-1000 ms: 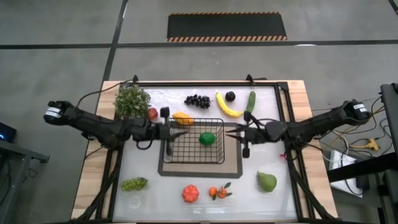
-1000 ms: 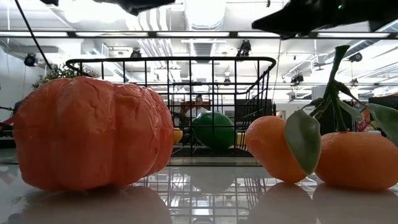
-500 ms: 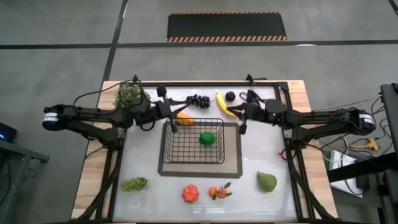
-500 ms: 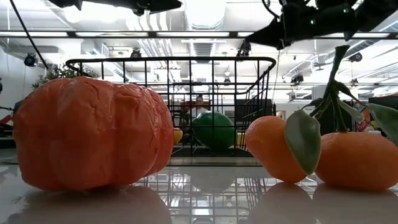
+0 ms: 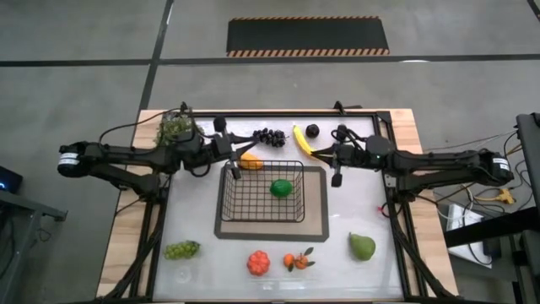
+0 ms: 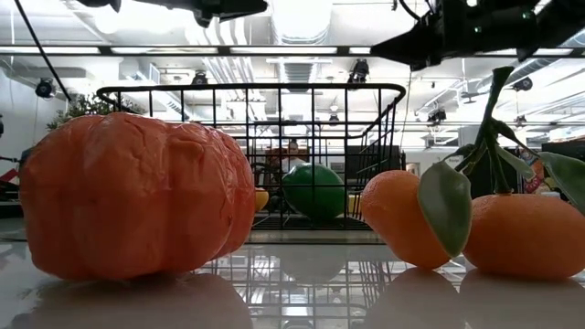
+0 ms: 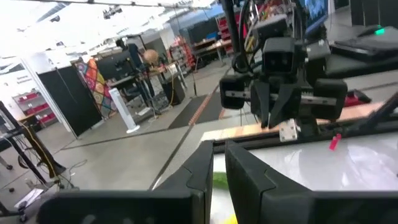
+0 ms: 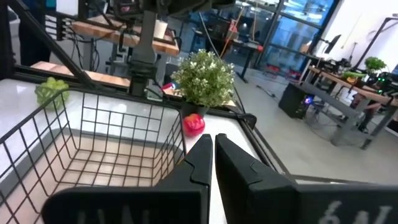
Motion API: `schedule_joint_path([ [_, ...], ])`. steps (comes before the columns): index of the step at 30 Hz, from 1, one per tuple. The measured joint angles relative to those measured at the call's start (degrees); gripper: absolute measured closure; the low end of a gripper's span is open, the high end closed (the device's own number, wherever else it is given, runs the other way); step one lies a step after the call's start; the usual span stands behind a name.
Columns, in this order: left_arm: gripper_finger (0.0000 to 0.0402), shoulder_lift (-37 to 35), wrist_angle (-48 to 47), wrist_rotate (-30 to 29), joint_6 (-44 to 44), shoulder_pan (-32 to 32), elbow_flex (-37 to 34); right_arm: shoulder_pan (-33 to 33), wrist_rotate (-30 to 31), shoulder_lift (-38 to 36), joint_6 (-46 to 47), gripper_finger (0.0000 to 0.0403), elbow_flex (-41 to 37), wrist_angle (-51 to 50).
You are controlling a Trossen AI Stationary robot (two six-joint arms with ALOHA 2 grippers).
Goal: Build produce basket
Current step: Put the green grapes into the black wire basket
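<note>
The black wire basket point(image 5: 261, 191) stands on a grey mat point(image 5: 315, 221) at mid-table, with a green fruit point(image 5: 281, 187) on its floor. It also shows in the low view point(image 6: 251, 110). My left gripper point(image 5: 236, 157) is shut and empty above the basket's far left corner, beside an orange piece point(image 5: 251, 159). My right gripper point(image 5: 316, 153) is shut and empty above the basket's far right corner, next to the yellow banana point(image 5: 301, 140). Dark grapes point(image 5: 268, 136) and a dark plum point(image 5: 312, 130) lie at the far edge. The two grippers point at each other.
A bushy plant point(image 5: 177, 127) stands at the far left with a red fruit point(image 8: 194, 124) beside it. Near the front edge lie light green grapes point(image 5: 182, 250), a red-orange ribbed fruit point(image 5: 258, 263), leafy oranges point(image 5: 297, 261) and a green pear point(image 5: 362, 247).
Both grippers have gone toward the table's far edge, from the basket's middle height to its far corners, and have turned about their wrists. Both stay shut and empty. The produce and basket have not moved.
</note>
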Motion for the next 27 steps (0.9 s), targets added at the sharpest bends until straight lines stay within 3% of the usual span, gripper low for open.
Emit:
schedule_joint_path([
  [14, 0.0375, 0.52, -5.34, 1.11, -1.56, 0.00, 1.62, 0.00, 0.00, -4.63, 0.30, 0.0394, -5.21, 3.53],
  [20, 0.0375, 4.44, -6.24, 1.15, -1.51, 0.49, 4.32, -0.29, -0.02, -7.70, -0.42, 0.0394, -7.31, 6.28],
  [27, 0.0376, 10.55, -19.35, 1.26, -1.05, 2.59, 13.46, -0.52, -0.02, -8.96, -1.78, 0.0394, -7.73, 6.11],
])
